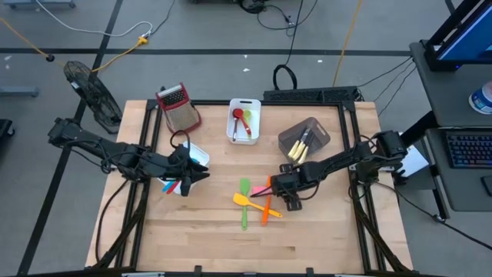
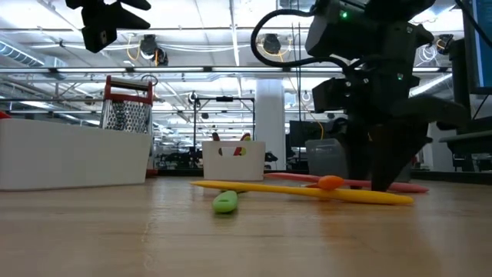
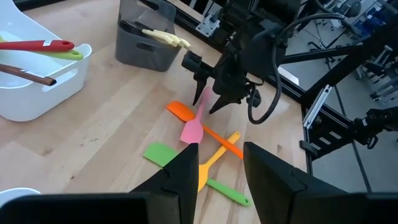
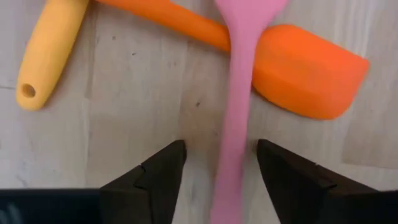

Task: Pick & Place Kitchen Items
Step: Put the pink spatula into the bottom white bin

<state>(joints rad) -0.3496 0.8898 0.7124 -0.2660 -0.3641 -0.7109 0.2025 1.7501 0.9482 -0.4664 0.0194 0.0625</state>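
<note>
A pink spatula (image 4: 238, 106) is being straddled near the middle of the table (image 1: 323, 238) by the right end effector (image 4: 217, 177), whose two dark fingers are closing, one on each side of the pink handle; the spatula's lower handle end is being cut off by the frame edge in the right wrist view. The pink handle is lying across an orange spatula (image 4: 311, 68), and a yellow handle (image 4: 50, 50) with a small hole is being shown just beside them, its other end cut off. In the high view, a green spatula (image 1: 244, 201) is being seen touching this cluster, though the pink piece there is largely being hidden under the right end effector (image 1: 283, 191). The left end effector (image 3: 221, 171) is being held above the table's left part, its fingers apart with nothing between them. Beyond the cluster, a white bin (image 1: 244, 121) is holding a red utensil (image 1: 237, 117), a grey bin (image 1: 304, 138) is holding cream-handled pieces that are hard to make out, and a box grater (image 1: 178, 106) is standing near the far left corner.
</note>
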